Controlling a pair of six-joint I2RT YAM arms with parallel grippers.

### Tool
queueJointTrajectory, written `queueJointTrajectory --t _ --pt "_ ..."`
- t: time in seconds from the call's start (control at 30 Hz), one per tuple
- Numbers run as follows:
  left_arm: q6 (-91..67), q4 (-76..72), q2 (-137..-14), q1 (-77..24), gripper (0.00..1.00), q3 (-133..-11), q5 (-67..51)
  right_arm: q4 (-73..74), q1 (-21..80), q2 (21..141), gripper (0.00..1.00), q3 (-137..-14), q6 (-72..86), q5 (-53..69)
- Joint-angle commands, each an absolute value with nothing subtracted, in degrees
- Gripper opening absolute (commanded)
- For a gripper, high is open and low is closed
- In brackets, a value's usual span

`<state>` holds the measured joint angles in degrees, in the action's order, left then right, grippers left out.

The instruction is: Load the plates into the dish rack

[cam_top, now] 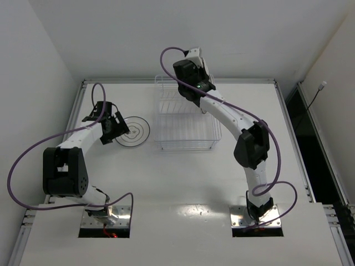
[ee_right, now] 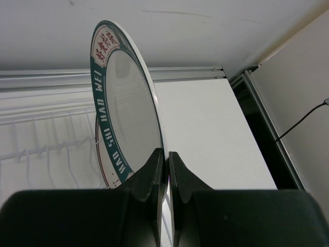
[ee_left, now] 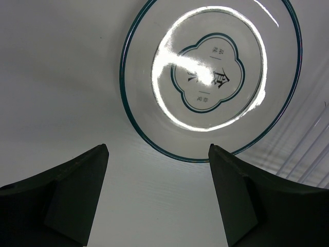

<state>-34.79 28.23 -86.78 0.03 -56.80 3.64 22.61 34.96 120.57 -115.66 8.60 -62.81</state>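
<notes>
The worktop carries one rack toward its far side, and two arms reach in from the near edge. Three plates belong to the job, but I count two for certain. A ringed plate lies flat on the worktop just left of the rack, and a green-rimmed plate is held on edge over the rack's far end. A thin reddish arc behind it may be a third plate, though I cannot tell. The right pincer pinches the green-rimmed plate by its rim. The left pincer hangs spread wide just short of the ringed plate, touching nothing. To seat the held plate well, I would hold it vertical, line its edge up with a gap between tines, lower it until the wire bears it, and only then let go.
</notes>
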Motion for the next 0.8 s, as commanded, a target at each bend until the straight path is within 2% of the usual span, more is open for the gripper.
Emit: queueJointTrajectory --t 0.0,0.77 --pt "-35.1 28.4 -86.7 0.3 0.76 -58.3 3.7 20.8 35.4 118.5 0.00 -115.8 9.6 -64.7" --pt "-35.1 28.4 -87.3 0.3 0.76 -58.8 3.7 28.9 34.4 120.8 0.00 -105.7 24.0 -51.8"
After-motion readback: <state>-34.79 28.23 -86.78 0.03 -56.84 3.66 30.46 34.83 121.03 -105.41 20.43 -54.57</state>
